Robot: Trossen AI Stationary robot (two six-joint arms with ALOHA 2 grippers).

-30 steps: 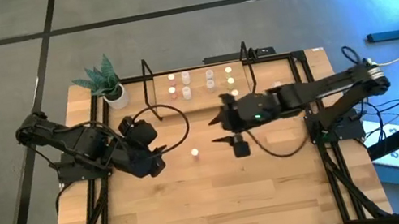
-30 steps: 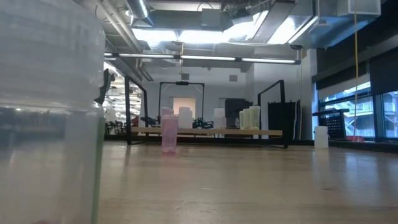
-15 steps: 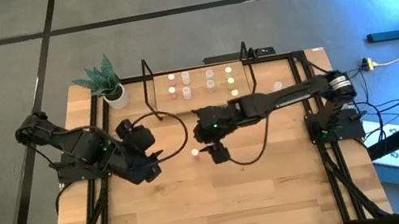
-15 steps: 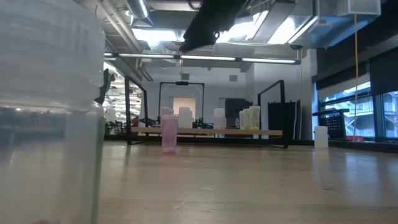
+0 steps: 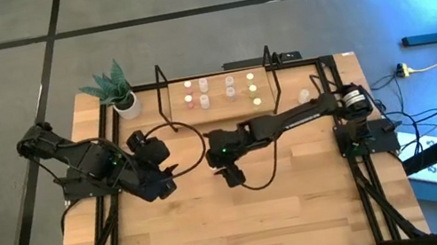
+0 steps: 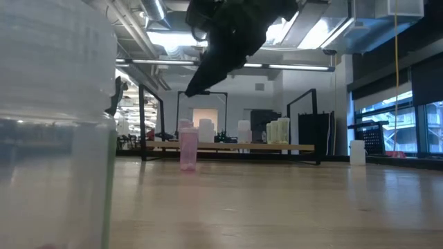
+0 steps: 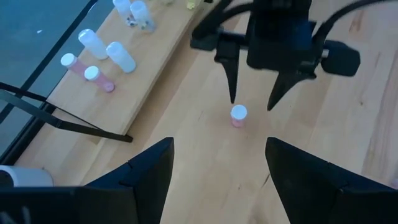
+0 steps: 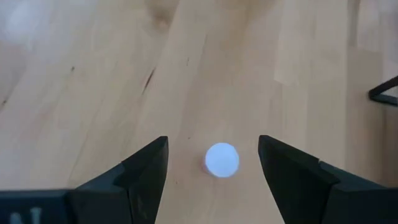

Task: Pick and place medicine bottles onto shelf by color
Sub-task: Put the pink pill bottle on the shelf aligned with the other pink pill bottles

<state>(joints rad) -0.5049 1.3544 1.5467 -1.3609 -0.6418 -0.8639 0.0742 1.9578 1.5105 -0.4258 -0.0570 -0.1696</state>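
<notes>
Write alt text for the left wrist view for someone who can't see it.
The right hand hangs open just above a small pink bottle standing on the table. More bottles sit on the shelf beyond, and the left hand, open, frames the foreground.

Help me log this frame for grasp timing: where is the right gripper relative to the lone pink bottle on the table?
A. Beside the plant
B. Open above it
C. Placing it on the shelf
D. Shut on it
B: the right gripper is open, one finger on either side above the upright pink bottle, not touching it.
</notes>
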